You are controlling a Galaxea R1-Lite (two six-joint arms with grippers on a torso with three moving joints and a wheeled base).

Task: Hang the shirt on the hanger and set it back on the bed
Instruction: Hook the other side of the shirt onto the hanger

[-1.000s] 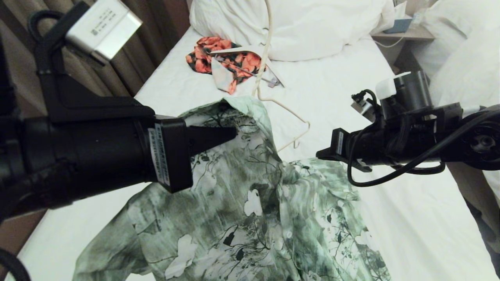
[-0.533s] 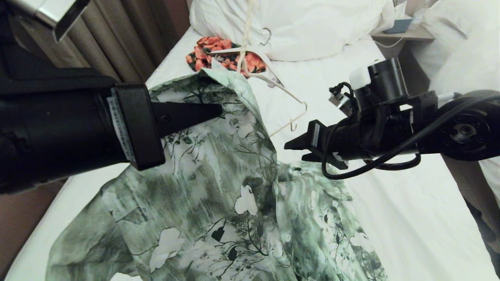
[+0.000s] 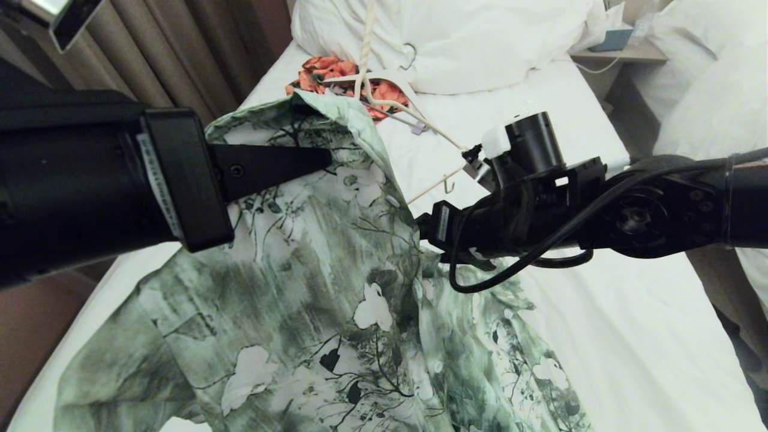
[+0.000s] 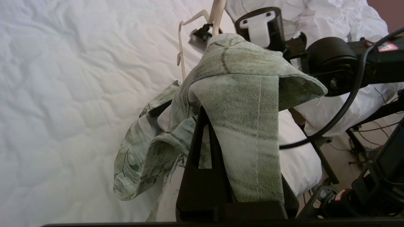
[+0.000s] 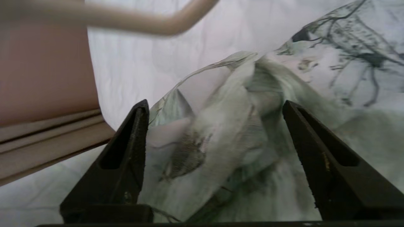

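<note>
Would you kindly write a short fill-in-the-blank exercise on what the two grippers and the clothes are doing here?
1. The left gripper is shut on the ____.
2. The right gripper has its fingers ____.
3. The cream hanger shows above the right arm, its hook pointing toward the ____ garment.
4. The orange-and-black garment lies on the ____.

Missing words: shirt; open; green; bed

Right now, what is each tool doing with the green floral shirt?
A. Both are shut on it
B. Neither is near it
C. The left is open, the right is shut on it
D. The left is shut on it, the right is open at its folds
D: the left tool is shut on a fold of the shirt and holds it up off the bed, while the right tool stands open with bunched cloth between its fingers.
</note>
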